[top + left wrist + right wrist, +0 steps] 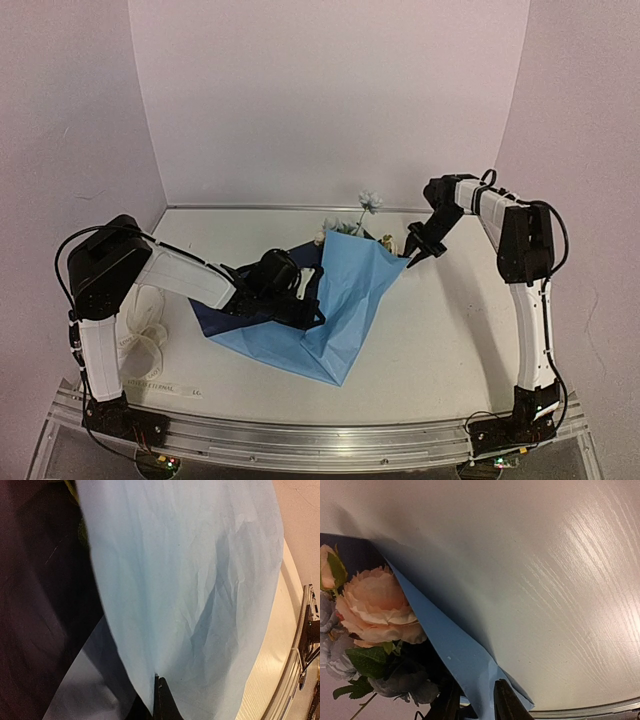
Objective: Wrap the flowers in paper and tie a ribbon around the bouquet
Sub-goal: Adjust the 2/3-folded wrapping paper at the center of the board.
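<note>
White table (pixel 450 330), flowers (pixel 368 203) half-hidden by paper (pixel 345 290)

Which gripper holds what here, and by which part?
The right gripper has a corner of the paper between its fingers, beside the flowers. The left gripper pinches the paper's fold.

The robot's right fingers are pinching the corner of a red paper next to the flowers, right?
Not quite. The paper is blue, not red; the right wrist view shows it. Nor are the right fingers pinching it: they are still open around its corner, right beside the flowers.
</note>
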You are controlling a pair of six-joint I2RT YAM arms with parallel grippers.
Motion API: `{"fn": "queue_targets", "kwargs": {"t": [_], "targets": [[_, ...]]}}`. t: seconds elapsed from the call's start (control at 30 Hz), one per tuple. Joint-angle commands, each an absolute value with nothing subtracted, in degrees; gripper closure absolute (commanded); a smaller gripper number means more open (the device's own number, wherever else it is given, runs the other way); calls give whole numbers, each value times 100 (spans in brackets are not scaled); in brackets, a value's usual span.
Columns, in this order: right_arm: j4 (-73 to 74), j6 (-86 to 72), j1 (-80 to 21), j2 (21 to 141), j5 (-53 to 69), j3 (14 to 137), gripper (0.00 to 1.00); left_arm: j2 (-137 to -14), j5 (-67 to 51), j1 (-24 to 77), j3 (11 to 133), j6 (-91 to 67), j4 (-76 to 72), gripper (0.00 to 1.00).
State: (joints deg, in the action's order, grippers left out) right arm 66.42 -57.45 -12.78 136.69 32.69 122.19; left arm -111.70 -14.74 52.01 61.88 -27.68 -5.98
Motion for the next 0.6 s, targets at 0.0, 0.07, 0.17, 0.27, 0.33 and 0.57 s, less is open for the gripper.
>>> {"fn": "queue_targets", "kwargs": {"t": [0.0, 0.07, 0.17, 0.27, 0.33, 0.57], "targets": [[6904, -5766, -1254, 13815, 3285, 12588, 86, -10843, -1339, 5169, 6196, -2605, -632, 100], [6980, -5711, -1254, 13813, 3218, 12659, 92, -10789, -1308, 5171, 6159, -2563, -615, 100], [7181, -5577, -1234, 13834, 3128, 12844, 98, -10703, -1266, 5169, 6070, -2506, -585, 100], [7462, -5407, -1202, 13876, 3025, 13091, 100, -10590, -1186, 5172, 5935, -2444, -561, 100], [7606, -5301, -1184, 13873, 2956, 13160, 100, -10515, -1146, 5160, 5821, -2426, -565, 100], [7880, -4972, -1156, 13824, 2895, 13164, 97, -10501, -1159, 5152, 5759, -2409, -563, 100]]}}
